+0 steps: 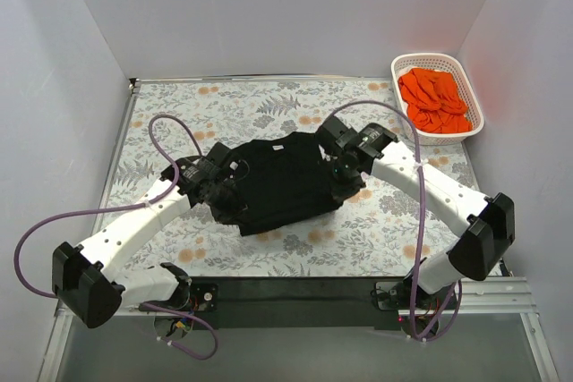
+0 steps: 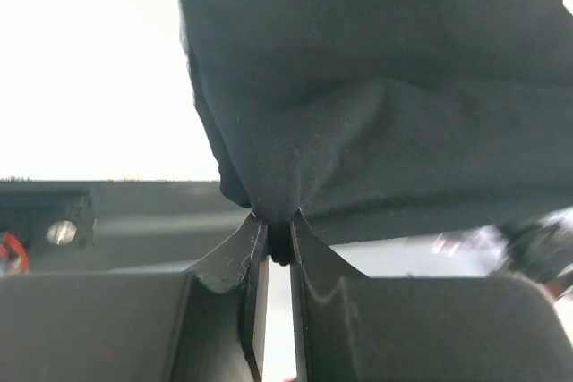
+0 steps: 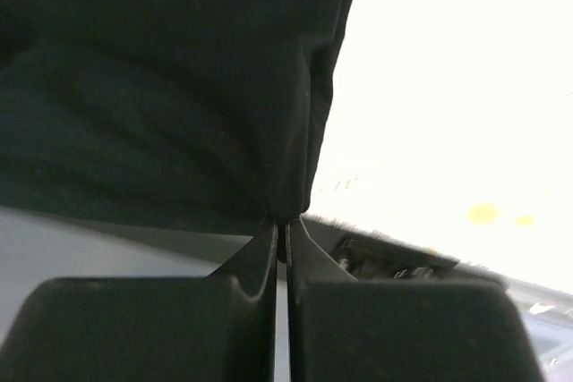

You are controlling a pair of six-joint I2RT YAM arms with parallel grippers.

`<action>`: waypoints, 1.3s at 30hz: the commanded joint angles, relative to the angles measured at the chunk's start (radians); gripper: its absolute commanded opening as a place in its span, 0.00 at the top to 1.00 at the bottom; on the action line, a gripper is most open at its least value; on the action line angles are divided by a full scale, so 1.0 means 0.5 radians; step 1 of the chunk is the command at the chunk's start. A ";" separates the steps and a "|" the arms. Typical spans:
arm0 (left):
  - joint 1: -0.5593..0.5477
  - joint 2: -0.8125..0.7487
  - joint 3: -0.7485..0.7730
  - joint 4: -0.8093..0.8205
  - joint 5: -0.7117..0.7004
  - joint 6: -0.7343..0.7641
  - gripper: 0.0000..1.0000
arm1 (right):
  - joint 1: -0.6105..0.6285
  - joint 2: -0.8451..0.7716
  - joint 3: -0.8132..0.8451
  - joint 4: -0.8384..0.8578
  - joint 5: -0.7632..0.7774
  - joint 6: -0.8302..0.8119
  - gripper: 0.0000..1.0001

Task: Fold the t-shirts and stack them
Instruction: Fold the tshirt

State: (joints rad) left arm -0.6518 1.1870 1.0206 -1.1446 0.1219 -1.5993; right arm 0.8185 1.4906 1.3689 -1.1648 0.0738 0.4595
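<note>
A black t-shirt [image 1: 279, 182] lies partly folded in the middle of the floral table. My left gripper [image 1: 222, 190] is shut on its left edge; in the left wrist view the black cloth [image 2: 376, 105] is pinched between the fingertips [image 2: 253, 237] and hangs taut above them. My right gripper [image 1: 341, 176] is shut on the shirt's right edge; in the right wrist view the cloth [image 3: 170, 96] is bunched into the shut fingertips [image 3: 265, 241]. Several orange t-shirts [image 1: 433, 100] lie heaped in a basket at the back right.
The white plastic lattice basket [image 1: 472, 94] stands at the table's back right corner by the right wall. The floral table cover [image 1: 233, 105] reaches the white back wall. A black base rail [image 1: 295, 297] runs along the near edge.
</note>
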 commanded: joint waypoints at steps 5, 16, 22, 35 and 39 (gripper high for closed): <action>0.183 0.019 0.085 0.249 -0.507 -0.109 1.00 | -0.118 0.231 0.602 -0.162 0.555 -0.213 0.99; 0.322 0.105 0.079 0.565 -0.597 -0.044 1.00 | -0.235 0.442 0.919 0.102 0.632 -0.456 0.99; 0.368 0.160 0.076 0.666 -0.655 -0.010 1.00 | -0.299 0.495 0.925 0.344 0.583 -0.581 0.99; 0.481 0.408 0.069 1.010 -0.753 0.088 1.00 | -0.385 0.749 0.944 0.799 0.506 -0.753 0.99; 0.518 0.494 0.063 1.120 -0.765 0.106 1.00 | -0.416 0.832 0.928 0.924 0.472 -0.793 0.99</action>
State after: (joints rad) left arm -0.4210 1.4235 1.0447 -0.6064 -0.1764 -1.5837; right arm 0.6422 1.8961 1.7973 -0.7906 0.2680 0.1074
